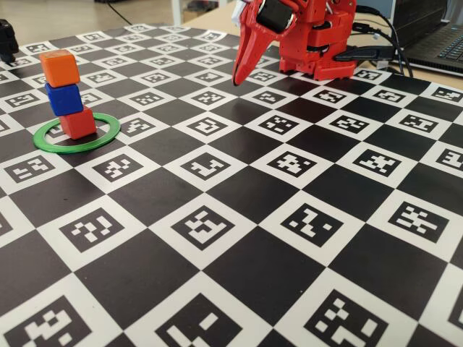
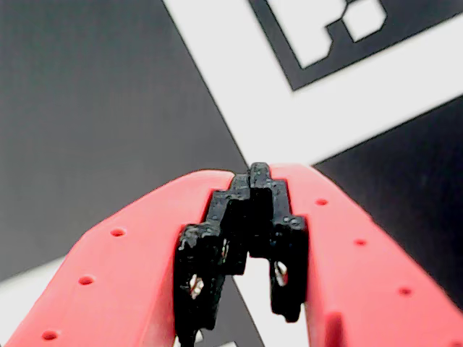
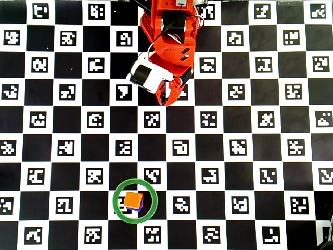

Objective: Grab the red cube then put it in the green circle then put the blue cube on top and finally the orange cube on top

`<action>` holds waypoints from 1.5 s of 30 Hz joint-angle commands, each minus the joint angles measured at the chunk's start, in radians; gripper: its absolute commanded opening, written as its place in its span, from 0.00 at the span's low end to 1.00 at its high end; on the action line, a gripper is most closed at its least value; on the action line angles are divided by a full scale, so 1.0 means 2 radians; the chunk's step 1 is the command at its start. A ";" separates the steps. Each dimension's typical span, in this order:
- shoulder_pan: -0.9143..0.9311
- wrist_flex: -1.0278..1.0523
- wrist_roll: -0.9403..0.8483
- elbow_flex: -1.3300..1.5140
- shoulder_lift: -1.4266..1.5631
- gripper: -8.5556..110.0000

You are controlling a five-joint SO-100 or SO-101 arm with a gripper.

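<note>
A stack of three cubes stands inside the green circle (image 1: 76,135) at the left of the fixed view: the red cube (image 1: 77,123) at the bottom, the blue cube (image 1: 64,98) on it, the orange cube (image 1: 59,67) on top, each slightly offset. In the overhead view the orange cube (image 3: 133,200) hides most of the stack inside the green circle (image 3: 136,201). My gripper (image 1: 236,79) is shut and empty, pointing down near the arm's base, far from the stack. It shows in the overhead view (image 3: 164,100) and the wrist view (image 2: 252,172) with jaws closed over the board.
The red arm's base (image 1: 318,43) stands at the back of the checkered marker board (image 1: 289,217). A laptop (image 1: 441,36) and cables lie behind it at the back right. A dark object (image 1: 7,40) sits at the far left edge.
</note>
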 commanded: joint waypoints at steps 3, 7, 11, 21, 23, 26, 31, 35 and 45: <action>-0.014 0.079 -0.103 0.026 0.022 0.03; -0.016 0.130 -0.109 0.026 0.054 0.03; -0.009 0.150 -0.113 0.026 0.075 0.03; -0.007 0.153 -0.123 0.027 0.077 0.04; -0.007 0.153 -0.123 0.027 0.077 0.04; -0.007 0.153 -0.123 0.027 0.077 0.04; -0.007 0.153 -0.123 0.027 0.077 0.04; -0.007 0.153 -0.123 0.027 0.077 0.04; -0.007 0.153 -0.123 0.027 0.077 0.04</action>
